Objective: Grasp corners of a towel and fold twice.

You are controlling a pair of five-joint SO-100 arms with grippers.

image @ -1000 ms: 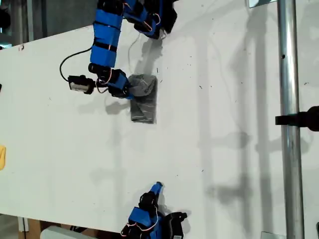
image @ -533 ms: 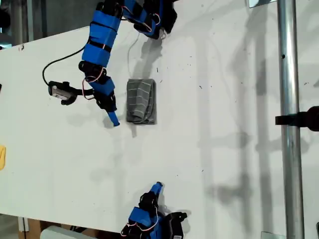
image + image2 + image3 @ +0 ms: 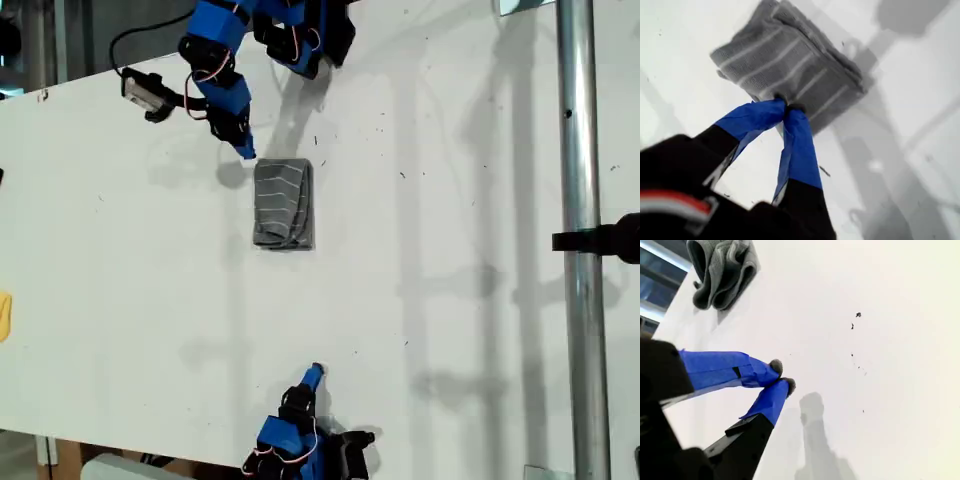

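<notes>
the towel [image 3: 284,204] lies folded into a small upright rectangle on the white table [image 3: 450,300], in the upper middle of the exterior view, a little to the exterior view's left of centre. its thin white stripes show on top, and its lower end looks bunched and thicker. nothing touches it.

my first gripper [image 3: 244,150] hangs just above the towel's upper left corner in the exterior view, apart from the cloth. its blue jaws are pressed together at the tips and hold nothing.

my second gripper [image 3: 316,373] rests low at the bottom middle of the exterior view, well apart from the towel. its tips also meet, empty.

a metal pole [image 3: 580,240] stands at the exterior view's right.
</notes>
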